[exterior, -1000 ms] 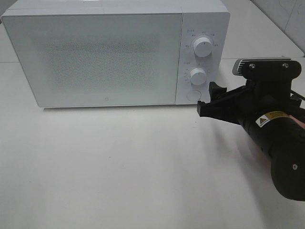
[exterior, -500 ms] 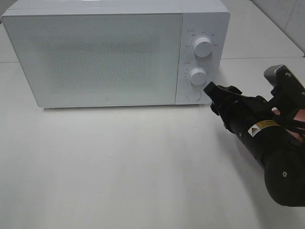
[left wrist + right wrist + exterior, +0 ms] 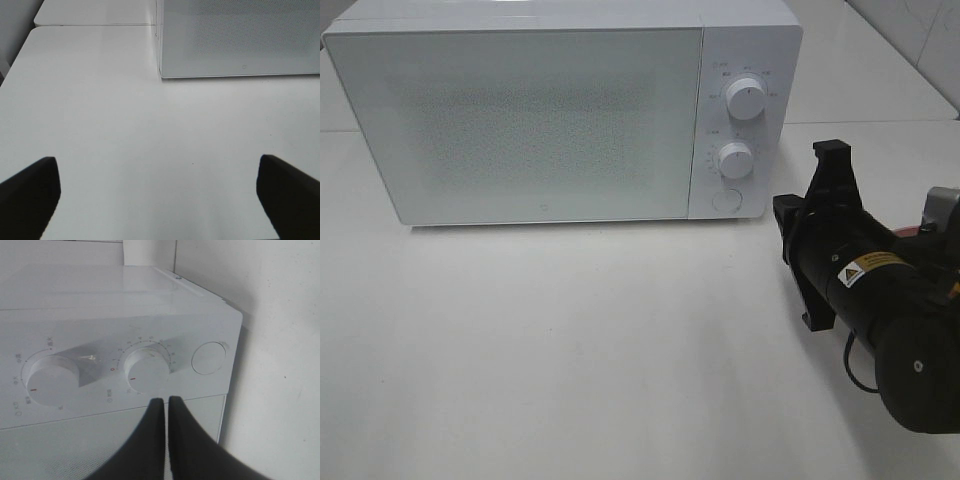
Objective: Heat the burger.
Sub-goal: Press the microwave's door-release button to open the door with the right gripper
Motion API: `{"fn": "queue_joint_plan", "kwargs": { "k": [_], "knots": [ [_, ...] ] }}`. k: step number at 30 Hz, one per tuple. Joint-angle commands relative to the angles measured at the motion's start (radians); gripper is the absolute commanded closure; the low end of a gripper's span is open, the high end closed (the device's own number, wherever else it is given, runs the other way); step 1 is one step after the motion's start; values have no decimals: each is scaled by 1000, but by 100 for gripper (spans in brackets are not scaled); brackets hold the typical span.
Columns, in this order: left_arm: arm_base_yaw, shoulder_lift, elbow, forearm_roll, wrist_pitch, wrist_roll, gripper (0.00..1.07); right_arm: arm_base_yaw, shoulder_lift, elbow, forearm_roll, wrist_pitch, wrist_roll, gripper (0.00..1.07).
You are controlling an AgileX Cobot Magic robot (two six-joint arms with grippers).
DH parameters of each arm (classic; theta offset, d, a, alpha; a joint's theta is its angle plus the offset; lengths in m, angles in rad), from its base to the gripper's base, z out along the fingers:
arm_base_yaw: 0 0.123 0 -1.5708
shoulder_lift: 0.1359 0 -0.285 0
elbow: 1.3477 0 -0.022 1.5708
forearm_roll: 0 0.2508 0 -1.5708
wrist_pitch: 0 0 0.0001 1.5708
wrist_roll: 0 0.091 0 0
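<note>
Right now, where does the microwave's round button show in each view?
Exterior high: round button just below the lower dial on the microwave panel.
Left wrist: not in it; only the microwave door corner shows.
Right wrist: round button beside that dial, past the shut right end effector.
Shared landmark: the microwave.

The white box-shaped microwave (image 3: 520, 110) stands on the white worktop (image 3: 570, 350), close ahead of the right gripper (image 3: 166, 402). Its lower round dial (image 3: 147, 370) lies straight ahead, with the round push-button (image 3: 210, 357) beside it.
</note>
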Motion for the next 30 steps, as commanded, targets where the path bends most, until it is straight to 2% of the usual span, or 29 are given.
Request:
{"fn": "queue_joint_plan", "kwargs": {
  "k": [1, 8, 13, 19, 22, 30],
  "knots": [
    [4, -21, 4, -1, -12, 2, 7, -2, -2, 0, -16, 51, 36, 107],
    [4, -21, 4, -1, -12, 2, 7, -2, -2, 0, -20, 108, 39, 107],
    [4, -21, 4, -1, -12, 2, 7, -2, -2, -38, -15, 210, 48, 107],
    [4, -21, 4, -1, -12, 2, 7, -20, -2, -62, -5, 208, 28, 107],
    [4, -17, 4, -1, -12, 2, 7, -77, 33, -102, -52, 214, 21, 107],
    [4, -15, 4, -1, -12, 2, 7, -95, 119, -173, -110, 214, 103, 107]
  ]
}}
